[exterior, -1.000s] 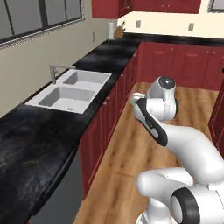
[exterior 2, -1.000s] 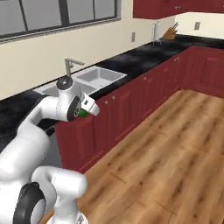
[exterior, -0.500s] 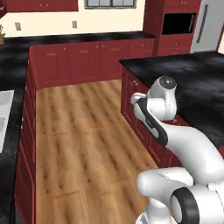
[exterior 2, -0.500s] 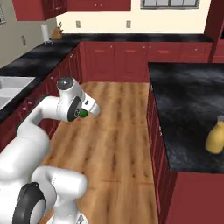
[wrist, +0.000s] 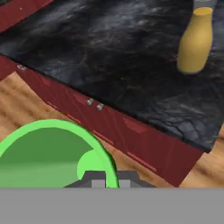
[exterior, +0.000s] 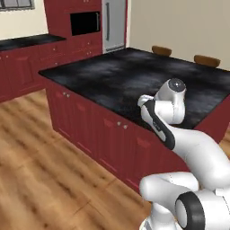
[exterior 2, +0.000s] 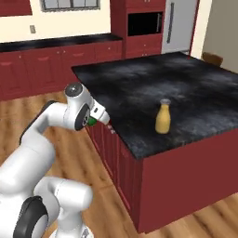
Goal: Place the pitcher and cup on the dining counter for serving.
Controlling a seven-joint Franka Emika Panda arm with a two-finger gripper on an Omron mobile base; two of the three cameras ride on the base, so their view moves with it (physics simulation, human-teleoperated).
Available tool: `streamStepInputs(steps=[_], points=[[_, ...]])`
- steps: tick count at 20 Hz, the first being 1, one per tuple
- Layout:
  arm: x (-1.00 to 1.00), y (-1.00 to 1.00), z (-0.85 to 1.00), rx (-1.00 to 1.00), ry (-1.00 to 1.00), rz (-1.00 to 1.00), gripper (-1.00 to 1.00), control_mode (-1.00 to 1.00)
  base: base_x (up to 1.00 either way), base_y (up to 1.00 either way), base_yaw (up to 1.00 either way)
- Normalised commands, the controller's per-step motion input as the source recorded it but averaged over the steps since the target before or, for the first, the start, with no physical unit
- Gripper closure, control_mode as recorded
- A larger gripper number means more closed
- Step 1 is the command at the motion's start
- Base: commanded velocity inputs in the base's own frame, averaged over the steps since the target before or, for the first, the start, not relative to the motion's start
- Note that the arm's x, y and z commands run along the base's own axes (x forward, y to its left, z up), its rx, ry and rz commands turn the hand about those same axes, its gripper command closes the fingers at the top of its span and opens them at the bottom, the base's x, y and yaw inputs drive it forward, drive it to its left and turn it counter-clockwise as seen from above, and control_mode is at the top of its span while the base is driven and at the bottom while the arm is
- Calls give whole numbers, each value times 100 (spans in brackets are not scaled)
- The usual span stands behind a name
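Note:
The green cup (exterior 2: 92,122) sits in my shut gripper (exterior 2: 96,121), held in the air just off the near corner of the dining counter (exterior 2: 139,88), above the level of its black top. In the hand view the cup's rim (wrist: 52,151) lies over the wooden floor, with the fingertips (wrist: 95,178) at its edge. The amber pitcher (exterior 2: 162,117) stands upright on the dining counter near its front edge; its body (wrist: 196,41) shows at the hand view's upper right. In the left base view my arm stands in front of the island top (exterior: 117,76).
Two round brown stools (exterior: 161,50) (exterior: 206,59) stand at the island's far side. A steel fridge (exterior 2: 179,23) and a built-in oven (exterior 2: 145,23) line the back wall beside a black wall counter (exterior 2: 56,42). Dark red cabinet doors (wrist: 131,131) face me; wooden floor lies to the left.
The whole scene has swung round with the base, from the wall cabinets to the island, which is now close in front. The cup stays in the shut gripper.

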Motion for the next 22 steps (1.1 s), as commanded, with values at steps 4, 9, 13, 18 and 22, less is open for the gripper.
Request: streamStepInputs(steps=[4,9,13,18,22], points=[[0,0,0,0,0,0,100,100,100,54,-55],[0,0,0,0,0,0,100,100,100,80,-54],[0,0,0,0,0,0,100,100,98,75,-62],[0,0,0,0,0,0,100,100,72,71,-72],[0,0,0,0,0,0,100,100,30,40,-81]])
